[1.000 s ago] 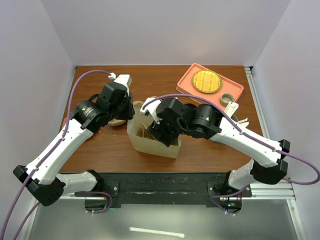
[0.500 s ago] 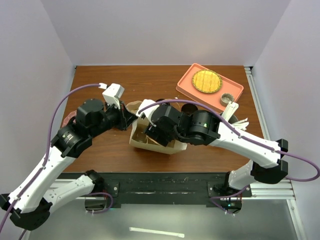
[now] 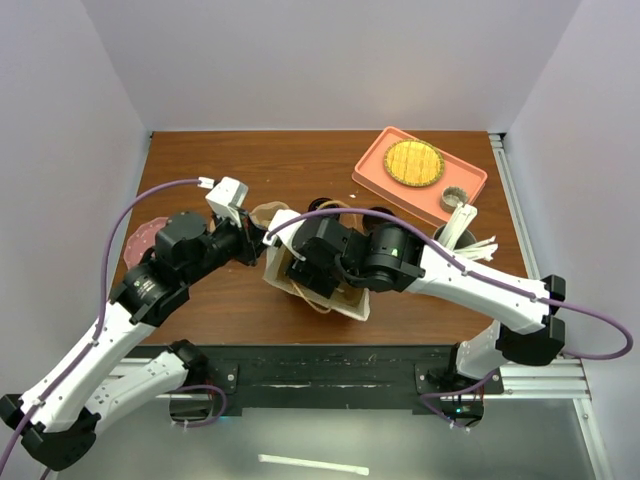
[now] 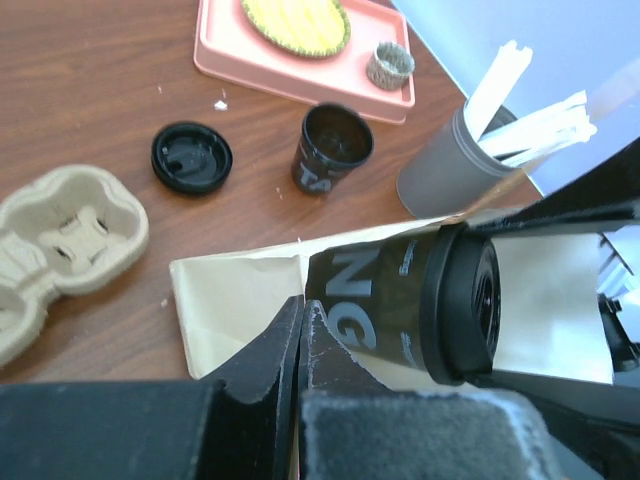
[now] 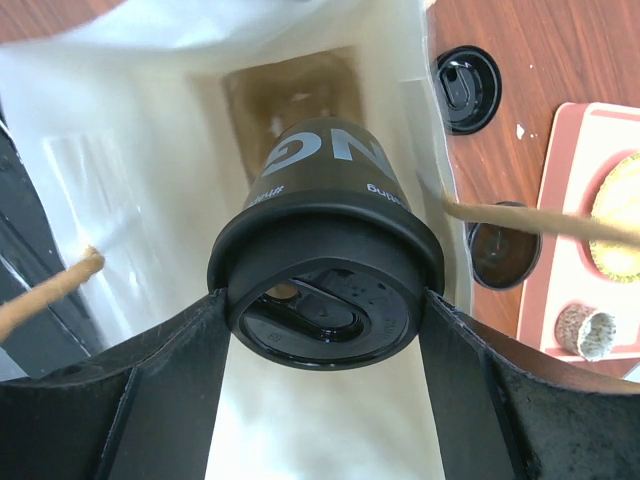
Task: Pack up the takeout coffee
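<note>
We clamp our right gripper, jaws wide, on both sides of the coffee lid, the coffee sitting inside the bag, lid toward the wrist. Our left gripper pinches fully together on the bag's rim, just beside the coffee.

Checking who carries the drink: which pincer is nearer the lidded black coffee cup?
Right. The right pincer grips the lidded coffee cup by its lid inside the paper bag; the left pincer pinches the bag's rim beside it.
</note>
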Robot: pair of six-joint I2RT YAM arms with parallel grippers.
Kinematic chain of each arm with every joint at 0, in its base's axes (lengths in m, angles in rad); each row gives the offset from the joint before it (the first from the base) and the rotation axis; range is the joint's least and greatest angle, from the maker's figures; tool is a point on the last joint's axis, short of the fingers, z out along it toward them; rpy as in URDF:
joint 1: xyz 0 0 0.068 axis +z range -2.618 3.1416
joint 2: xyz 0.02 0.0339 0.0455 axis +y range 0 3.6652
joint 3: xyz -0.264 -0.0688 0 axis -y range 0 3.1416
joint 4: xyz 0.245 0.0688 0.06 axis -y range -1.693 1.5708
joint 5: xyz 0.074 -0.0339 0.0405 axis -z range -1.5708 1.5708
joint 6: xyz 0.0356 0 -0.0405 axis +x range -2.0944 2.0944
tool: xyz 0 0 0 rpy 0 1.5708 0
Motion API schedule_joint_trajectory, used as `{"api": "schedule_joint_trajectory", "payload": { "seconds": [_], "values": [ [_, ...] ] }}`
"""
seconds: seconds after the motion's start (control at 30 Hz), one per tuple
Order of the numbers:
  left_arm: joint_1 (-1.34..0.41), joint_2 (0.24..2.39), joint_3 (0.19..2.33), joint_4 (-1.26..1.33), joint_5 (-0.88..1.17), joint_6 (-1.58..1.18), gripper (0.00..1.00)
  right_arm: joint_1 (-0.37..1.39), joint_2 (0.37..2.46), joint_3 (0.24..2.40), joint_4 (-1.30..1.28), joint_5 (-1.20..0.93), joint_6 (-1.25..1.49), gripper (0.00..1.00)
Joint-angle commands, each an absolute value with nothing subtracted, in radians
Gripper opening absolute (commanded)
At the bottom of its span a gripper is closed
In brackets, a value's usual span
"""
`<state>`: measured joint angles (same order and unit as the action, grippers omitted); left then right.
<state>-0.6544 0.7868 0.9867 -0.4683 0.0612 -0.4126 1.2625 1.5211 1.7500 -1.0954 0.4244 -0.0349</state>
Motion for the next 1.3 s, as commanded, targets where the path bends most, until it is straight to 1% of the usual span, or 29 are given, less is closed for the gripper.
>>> {"api": "schedule_joint_trajectory", "payload": {
  "seconds": [0.0,0.13,0.2,0.37,0.43,0.47,0.57,0.63,0.67,0.83,0.9,1.03,1.1,1.13,1.17,1.23,1.27],
  "values": [
    [-0.649,0.796,1.014,-0.337,0.023,-0.353,0.00,1.278,1.537,1.743,-1.100,0.431,-0.075,0.33],
    [-0.649,0.782,0.996,-0.336,0.014,-0.318,0.00,1.290,1.545,1.691,-1.065,0.482,-0.074,0.33],
    [-0.649,0.766,0.976,-0.345,0.005,-0.316,0.00,1.299,1.561,1.684,-1.086,0.506,-0.072,0.33],
    [-0.650,0.640,0.876,-0.299,0.005,-0.325,0.00,1.304,1.607,1.687,-1.094,0.525,-0.074,0.34],
    [-0.649,0.635,0.867,-0.305,0.006,-0.339,0.00,1.304,1.621,1.695,-1.107,0.526,-0.058,0.34],
    [-0.649,0.649,0.885,-0.363,0.011,-0.345,0.04,1.305,1.640,1.706,-1.121,0.531,-0.049,0.34],
    [-0.650,0.689,0.940,-0.452,0.038,-0.354,0.24,1.304,1.640,1.677,-1.114,0.526,-0.040,0.34],
    [-0.649,0.702,0.966,-0.510,0.057,-0.353,0.30,1.304,1.632,1.651,-1.077,0.532,-0.046,0.34],
    [-0.650,0.710,0.976,-0.532,0.057,-0.351,0.34,1.305,1.632,1.632,-1.071,0.538,-0.048,0.34],
    [-0.650,0.778,1.075,-0.747,0.035,-0.412,0.38,1.305,1.617,1.608,-1.040,0.522,-0.035,0.34],
    [-0.649,0.773,1.072,-0.744,0.044,-0.414,0.41,1.305,1.602,1.572,-1.014,0.514,-0.035,0.34],
    [-0.649,0.793,1.088,-0.765,0.043,-0.414,0.40,1.302,1.566,1.525,-0.997,0.517,-0.049,0.34],
    [-0.650,0.793,1.089,-0.755,0.069,-0.408,0.37,1.301,1.545,1.508,-0.985,0.523,-0.058,0.33],
    [-0.649,0.787,1.085,-0.727,0.105,-0.396,0.33,1.301,1.543,1.506,-0.986,0.528,-0.060,0.33],
    [-0.649,0.782,1.077,-0.712,0.121,-0.393,0.25,1.302,1.537,1.499,-0.986,0.529,-0.060,0.33],
    [-0.649,0.770,1.062,-0.675,0.162,-0.397,0.17,1.302,1.535,1.493,-0.989,0.528,-0.060,0.33],
    [-0.649,0.766,1.057,-0.664,0.173,-0.403,0.09,1.302,1.534,1.488,-0.991,0.526,-0.060,0.33]
  ]
}}
